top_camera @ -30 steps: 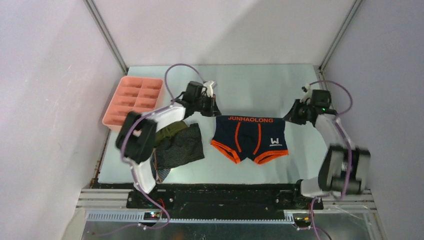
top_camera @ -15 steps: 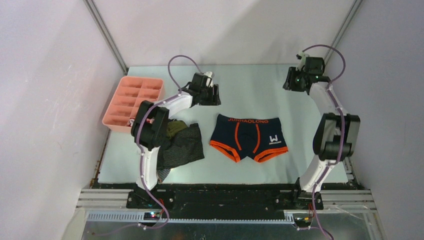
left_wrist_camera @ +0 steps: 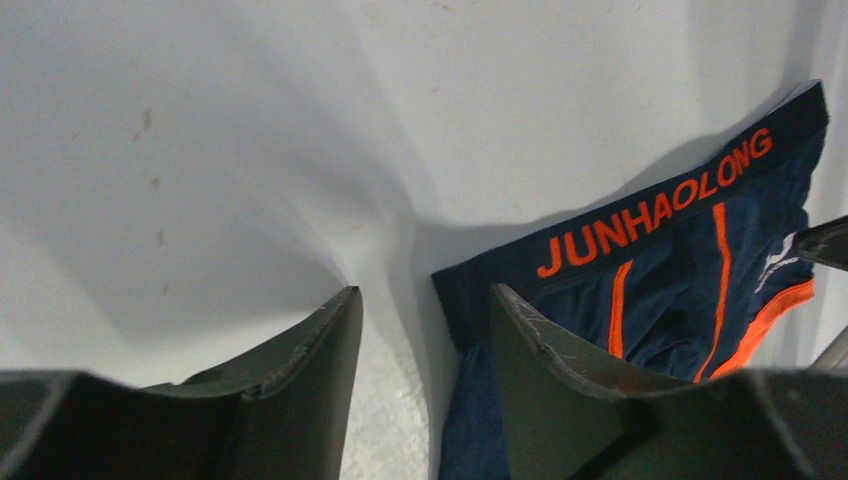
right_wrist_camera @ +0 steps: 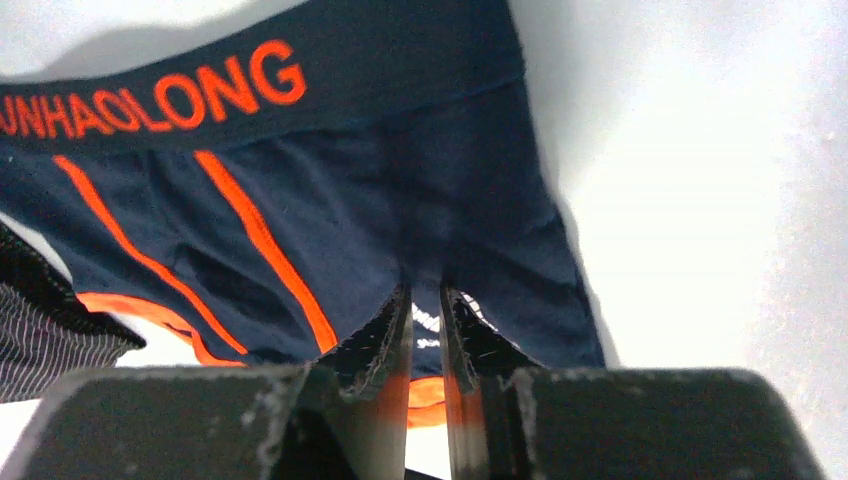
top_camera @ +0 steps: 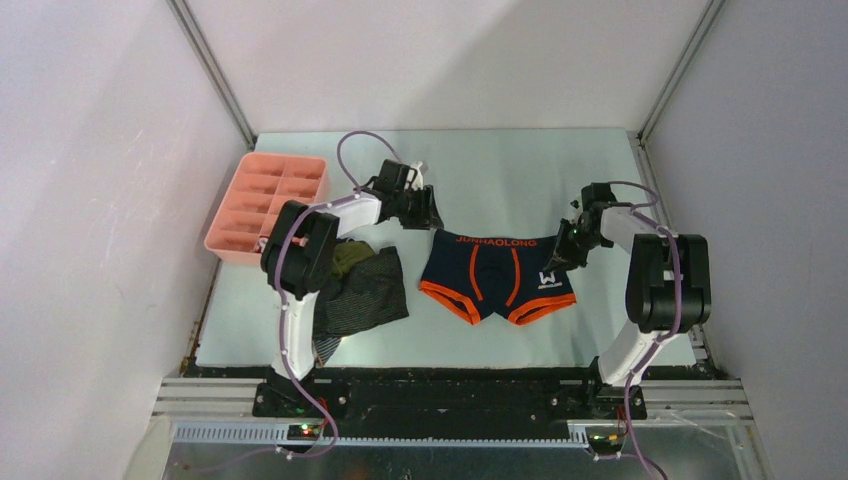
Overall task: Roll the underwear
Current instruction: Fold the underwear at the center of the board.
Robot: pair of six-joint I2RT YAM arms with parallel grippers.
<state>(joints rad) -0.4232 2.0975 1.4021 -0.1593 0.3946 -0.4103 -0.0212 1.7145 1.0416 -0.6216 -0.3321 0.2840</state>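
The navy underwear [top_camera: 497, 275] with orange bands lies flat in the middle of the table, waistband at the far side. My left gripper [top_camera: 425, 212] hovers open at the waistband's left corner [left_wrist_camera: 470, 290]. That corner lies just inside the right finger [left_wrist_camera: 560, 380], with bare table under the rest of the gap of my left gripper [left_wrist_camera: 422, 300]. My right gripper [top_camera: 565, 250] is down on the right side of the navy underwear [right_wrist_camera: 330, 210]. The jaws of my right gripper [right_wrist_camera: 425, 300] stand almost together with a pucker of navy cloth between the tips.
A heap of other underwear [top_camera: 362, 290], olive green and dark striped, lies left of the navy pair; its striped edge [right_wrist_camera: 40, 335] shows in the right wrist view. A pink compartment tray [top_camera: 268, 200] stands at the far left. Walls close in on both sides.
Both grippers let go of the waistband corners and lifted away, leaving the navy underwear flat. They have come back down: the left open at the left corner, the right closing on the right side.
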